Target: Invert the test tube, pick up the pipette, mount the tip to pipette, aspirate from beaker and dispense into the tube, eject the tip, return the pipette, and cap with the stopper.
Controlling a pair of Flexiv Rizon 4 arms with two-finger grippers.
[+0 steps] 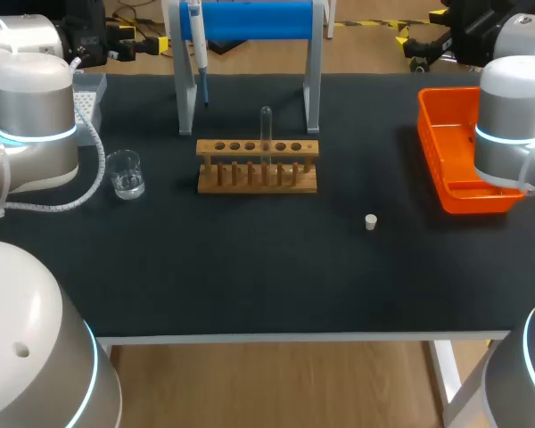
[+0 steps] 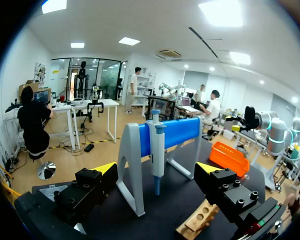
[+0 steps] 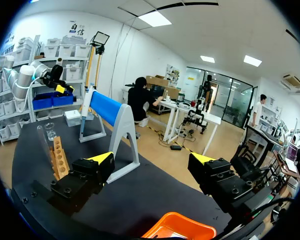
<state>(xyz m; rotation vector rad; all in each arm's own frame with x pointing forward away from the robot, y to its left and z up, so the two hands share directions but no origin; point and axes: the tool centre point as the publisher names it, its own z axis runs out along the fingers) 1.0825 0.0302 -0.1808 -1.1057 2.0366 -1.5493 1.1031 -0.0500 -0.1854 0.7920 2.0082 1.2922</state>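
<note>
left gripper (image 2: 157, 170) and right gripper (image 3: 152, 159) both jaws apart, empty; test tube (image 1: 266, 125) sits round-end-up in rack (image 1: 257, 178) mid-table, looks staged for the flip, pipette (image 1: 197, 45) hung at rack's 11 o'clock for clean grab, stopper (image 1: 371, 221) at 4 o'clock.

An orange bin (image 1: 432, 150) sits near the right edge of the black table (image 1: 250, 267).
</note>
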